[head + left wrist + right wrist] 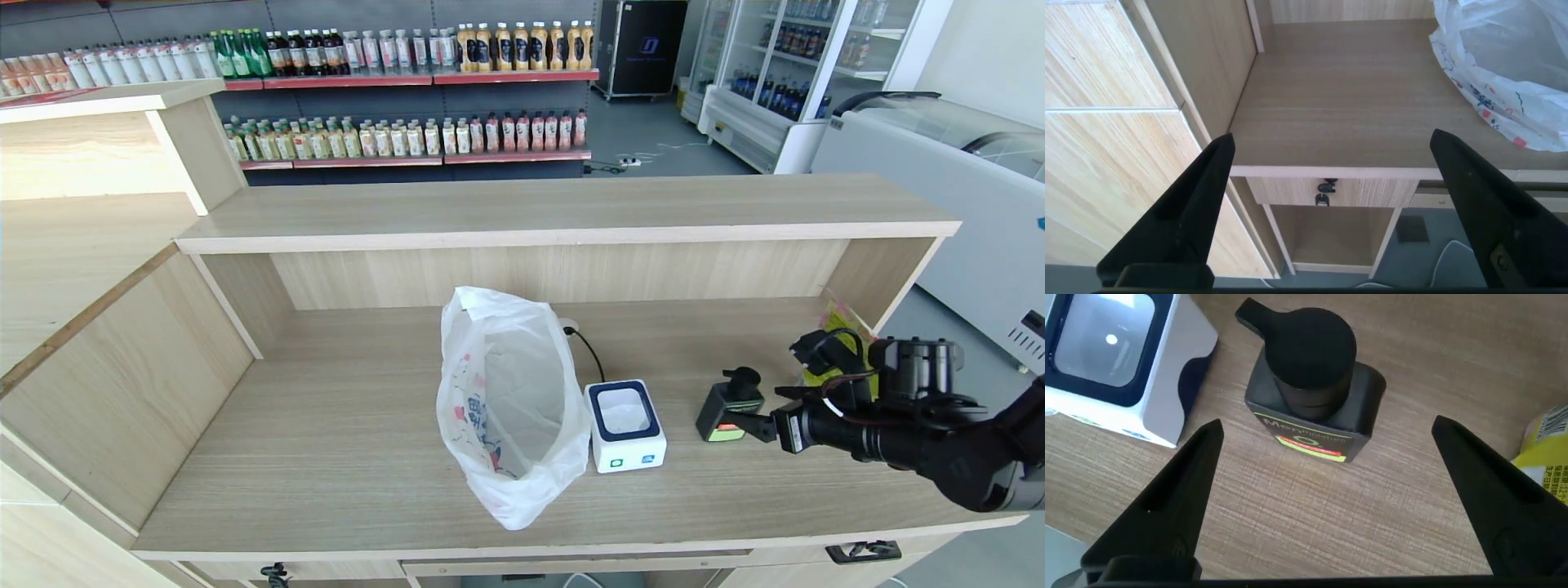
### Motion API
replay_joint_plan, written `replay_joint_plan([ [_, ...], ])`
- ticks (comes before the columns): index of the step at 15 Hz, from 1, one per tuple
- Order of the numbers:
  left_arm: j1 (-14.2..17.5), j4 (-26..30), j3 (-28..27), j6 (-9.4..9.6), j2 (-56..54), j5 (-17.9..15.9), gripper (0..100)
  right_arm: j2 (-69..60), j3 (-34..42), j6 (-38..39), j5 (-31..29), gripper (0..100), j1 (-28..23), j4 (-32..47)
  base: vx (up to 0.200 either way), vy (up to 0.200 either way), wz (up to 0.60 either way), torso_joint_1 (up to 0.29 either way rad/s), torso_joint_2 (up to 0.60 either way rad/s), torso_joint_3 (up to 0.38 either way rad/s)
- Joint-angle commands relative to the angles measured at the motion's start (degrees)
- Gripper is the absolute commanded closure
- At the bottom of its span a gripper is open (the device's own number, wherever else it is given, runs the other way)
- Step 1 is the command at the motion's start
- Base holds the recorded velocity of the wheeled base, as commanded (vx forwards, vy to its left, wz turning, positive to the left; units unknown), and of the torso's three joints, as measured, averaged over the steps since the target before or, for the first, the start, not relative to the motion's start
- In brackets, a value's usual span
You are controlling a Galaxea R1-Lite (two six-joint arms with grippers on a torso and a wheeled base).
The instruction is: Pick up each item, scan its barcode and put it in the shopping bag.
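Right gripper (1327,433) hovering wide open, gripping nothing; black pump bottle (1313,400) standing just ahead, centred between fingers (1167,498). Better closing on body, not pump head.

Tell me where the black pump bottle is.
Head view: the black pump bottle stands on the right of the counter, between the white scanner and a yellow packet, before the open right claw.

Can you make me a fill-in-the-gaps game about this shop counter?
The scanner stands between the shopping bag and the black ____.
The right gripper is ____, holding nothing.
The packet is coloured ____.
Missing words: bottle, open, yellow.
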Motion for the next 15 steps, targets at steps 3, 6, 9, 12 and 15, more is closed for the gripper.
replay_joint_plan([
  [3, 0.02, 0.02, 0.00, 0.01, -0.02, 0.04, 0, 6.59, -4.20, -0.45, 3.04, 0, 2.28, -0.28, 0.000, 0.000, 0.00, 0.000, 0.00, 0.000],
  [6, 0.02, 0.02, 0.00, 0.01, -0.02, 0.04, 0, 8.97, -6.83, -0.45, 4.36, 0, 4.39, -0.37, 0.000, 0.000, 0.00, 0.000, 0.00, 0.000],
  [9, 0.02, 0.02, 0.00, -0.08, -0.02, 0.04, 0, 10.90, -8.59, -0.45, 4.62, 0, 5.53, -0.37, 0.000, 0.000, 0.00, 0.000, 0.00, 0.000],
  [12, 0.02, 0.02, 0.00, 0.01, -0.02, 0.04, 0, 11.87, -9.73, -0.45, 4.97, 0, 5.71, -0.37, 0.000, 0.000, 0.00, 0.000, 0.00, 0.000],
  [15, 0.02, 0.02, 0.00, 0.01, -0.02, 0.04, 0, 12.57, -10.79, -0.45, 5.50, 0, 5.71, -0.37, 0.000, 0.000, 0.00, 0.000, 0.00, 0.000],
])
